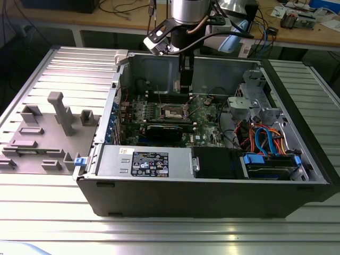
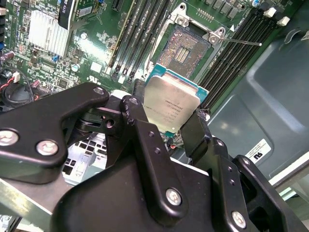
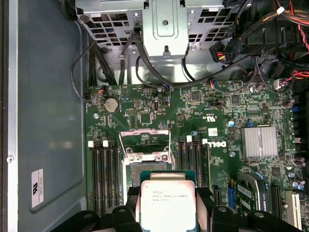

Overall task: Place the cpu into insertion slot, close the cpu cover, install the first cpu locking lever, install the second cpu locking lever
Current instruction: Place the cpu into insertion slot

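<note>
- We see the gripper (image 2: 166, 115) clamped on the chip's (image 2: 172, 102) two edges.
- Chip hangs above the open socket (image 2: 186, 48), not seated, toward the far wall of the case (image 1: 212, 197).

A pale ribbed metal surface (image 1: 170, 234) spreads wide, evenly lit — at nine o'clock in the exterior view a grey moulded fixture (image 1: 48, 135) lies on it. At twelve o'clock runs a wooden surface (image 1: 133, 22) strewn with cables (image 1: 122, 8), shadow beneath.
</note>
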Motion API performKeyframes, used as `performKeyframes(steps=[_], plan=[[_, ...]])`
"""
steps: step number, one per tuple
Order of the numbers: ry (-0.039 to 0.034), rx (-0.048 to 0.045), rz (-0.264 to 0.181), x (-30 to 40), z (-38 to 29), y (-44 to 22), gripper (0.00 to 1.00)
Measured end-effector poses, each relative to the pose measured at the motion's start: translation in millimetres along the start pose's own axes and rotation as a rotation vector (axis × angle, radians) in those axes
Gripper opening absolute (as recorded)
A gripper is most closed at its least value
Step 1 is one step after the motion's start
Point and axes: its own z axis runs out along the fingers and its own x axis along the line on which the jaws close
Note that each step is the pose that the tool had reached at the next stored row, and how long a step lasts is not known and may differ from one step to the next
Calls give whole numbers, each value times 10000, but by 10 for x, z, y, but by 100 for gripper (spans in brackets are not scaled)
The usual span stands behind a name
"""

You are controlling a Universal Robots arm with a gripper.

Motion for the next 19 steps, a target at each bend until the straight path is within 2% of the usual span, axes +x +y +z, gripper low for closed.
performKeyframes(steps=[8, 12, 19], plan=[[1, -4, 2, 0, 20, -5, 54], [10, -105, -77, -1, 78, -42, 54], [30, -114, -373, 13, 176, -62, 54]])
